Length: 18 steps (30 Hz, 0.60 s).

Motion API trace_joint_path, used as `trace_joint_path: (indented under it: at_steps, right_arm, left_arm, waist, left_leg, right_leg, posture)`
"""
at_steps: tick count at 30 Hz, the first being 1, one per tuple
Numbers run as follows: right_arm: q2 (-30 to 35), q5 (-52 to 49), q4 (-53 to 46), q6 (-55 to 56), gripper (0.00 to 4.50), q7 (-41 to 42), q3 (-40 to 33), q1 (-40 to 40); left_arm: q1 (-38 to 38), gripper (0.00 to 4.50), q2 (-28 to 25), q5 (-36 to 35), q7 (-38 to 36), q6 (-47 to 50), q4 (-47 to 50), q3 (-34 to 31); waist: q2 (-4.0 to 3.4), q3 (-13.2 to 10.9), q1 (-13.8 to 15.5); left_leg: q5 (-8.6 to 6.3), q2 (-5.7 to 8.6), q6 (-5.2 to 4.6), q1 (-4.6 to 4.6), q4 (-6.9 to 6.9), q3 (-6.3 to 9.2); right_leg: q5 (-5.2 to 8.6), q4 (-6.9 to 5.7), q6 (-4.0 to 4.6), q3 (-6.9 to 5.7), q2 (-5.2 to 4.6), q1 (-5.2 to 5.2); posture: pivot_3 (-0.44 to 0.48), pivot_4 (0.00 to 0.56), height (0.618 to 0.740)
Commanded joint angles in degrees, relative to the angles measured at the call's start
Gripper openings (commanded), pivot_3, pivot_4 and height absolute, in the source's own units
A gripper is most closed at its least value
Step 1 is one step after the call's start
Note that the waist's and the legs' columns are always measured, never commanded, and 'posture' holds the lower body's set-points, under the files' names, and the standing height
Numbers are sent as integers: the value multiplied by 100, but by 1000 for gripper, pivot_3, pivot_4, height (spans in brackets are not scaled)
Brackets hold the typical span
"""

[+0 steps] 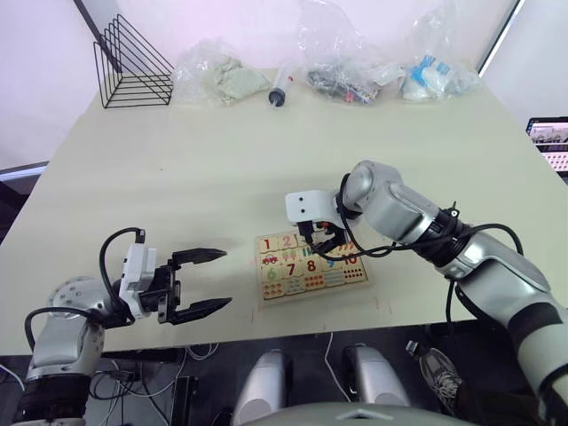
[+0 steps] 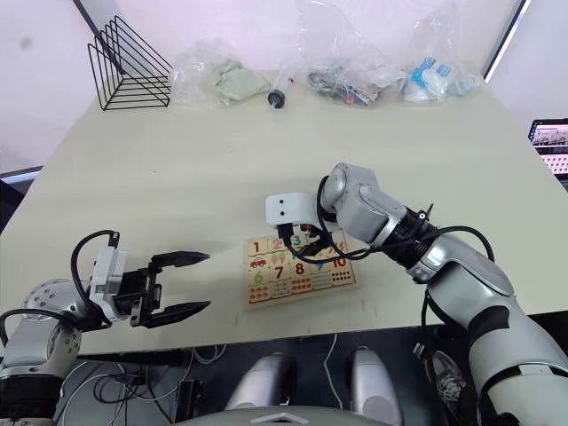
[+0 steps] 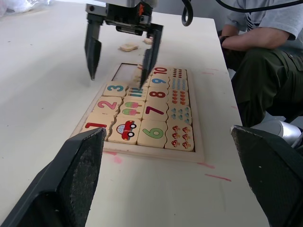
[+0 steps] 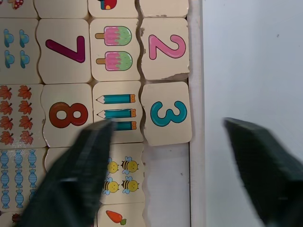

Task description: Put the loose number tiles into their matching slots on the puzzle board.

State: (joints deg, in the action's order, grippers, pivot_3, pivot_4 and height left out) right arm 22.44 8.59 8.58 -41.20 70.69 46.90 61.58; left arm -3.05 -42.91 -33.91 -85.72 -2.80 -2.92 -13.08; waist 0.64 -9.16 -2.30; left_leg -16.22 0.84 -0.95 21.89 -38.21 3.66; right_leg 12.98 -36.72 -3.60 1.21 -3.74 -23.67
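The open right hand (image 3: 120, 47), its two black fingers spread and empty, is held directly above the bare pale-wood slot (image 4: 166, 182) beside the "3" tile (image 4: 167, 113), at the rim of the flat pale-wood puzzle board (image 1: 306, 266). Two loose pale tiles (image 3: 129, 47) are seen on the cream counter (image 1: 222, 169) just beyond that hand. The open left hand (image 1: 200, 282) is held beside the board, farther off.

the puzzle board (image 2: 298, 271) lay flat near the table's front edge, a pale-wood rectangle with a raised rim. tiles 1, 2 and 3 sat in one edge row; beyond the 3 tile (image 4: 169, 114) bare matching slots (image 4: 169, 182) stayed empty. two loose tiles (image 3: 128, 47) lay just past the board.
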Motion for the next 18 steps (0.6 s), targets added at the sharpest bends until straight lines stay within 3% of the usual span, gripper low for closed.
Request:
trace_joint_path:
  at_steps: [1, 14, 17, 18]
  right_arm:
    - [53, 78, 5, 69, 4466, 68, -88, -26]
    - [86, -475, 157, 227, 4466, -208, -1278, -388]
    - [73, -842, 15, 409, 3726, -283, -1795, -715]
    - [90, -920, -48, 459, 3173, -286, -1888, -825]
  left_arm:
    - [1, 4500, -66, -57, 39, 8, 171, -143]
    - [24, 4500, -78, -45, 68, -11, 134, -133]
    - [50, 4500, -85, -47, 67, -10, 121, -136]
    - [57, 4500, -89, -48, 64, -11, 112, -140]
  waist:
    - [0, 0, 0]
    - [-1, -1, 2]
    - [0, 0, 8]
    - [0, 0, 14]
  left_leg:
    - [0, 0, 0, 0, 0, 0]
    - [0, 0, 0, 2, 7, 0]
    - [0, 0, 0, 3, 8, 0]
    - [0, 0, 0, 3, 8, 0]
  right_leg:
    - [0, 0, 0, 0, 0, 0]
    - [0, 4, 1, -2, -4, -2]
    - [0, 5, 0, -4, -6, -1]
    - [0, 6, 0, -4, -8, -1]
  posture:
    - [0, 150, 740]
    - [0, 150, 740]
    - [0, 150, 740]
    - [0, 150, 740]
